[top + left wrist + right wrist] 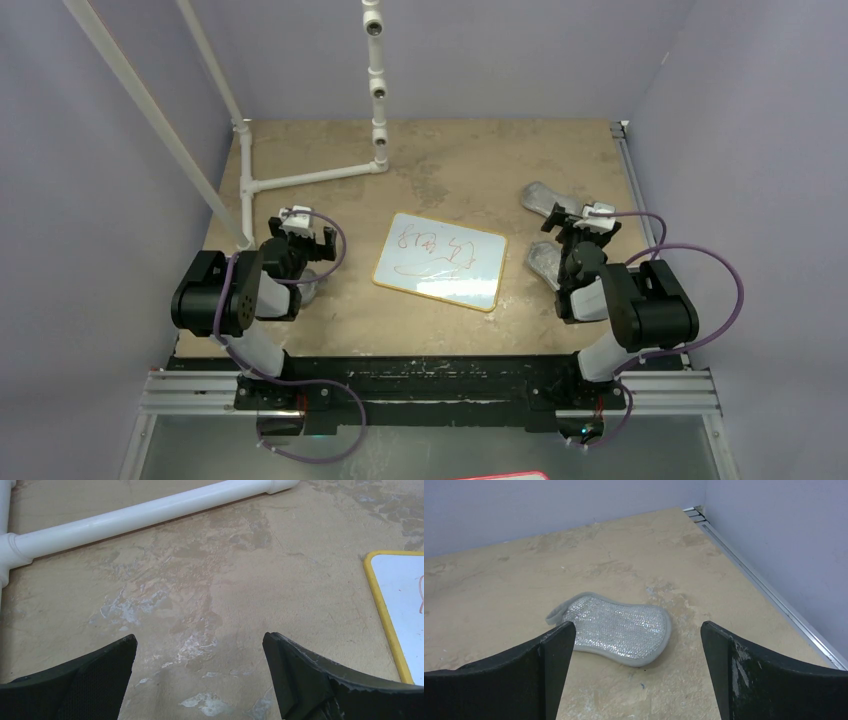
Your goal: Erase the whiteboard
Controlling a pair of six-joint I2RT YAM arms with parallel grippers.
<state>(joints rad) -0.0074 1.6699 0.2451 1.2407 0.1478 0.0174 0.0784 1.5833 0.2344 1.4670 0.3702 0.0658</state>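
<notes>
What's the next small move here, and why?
Probably ease the right gripper forward and down onto the grey pad and close on it. The whiteboard bears red scribbles, the gripper is open and empty, and the pad lies just ahead of its fingers.

Red-scribbled whiteboard [440, 260] flat mid-table

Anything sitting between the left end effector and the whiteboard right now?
Nothing visible. Only bare table separates the left end effector, jaws open, from the whiteboard to its right; the white pipe lies farther back, off that line.
</notes>
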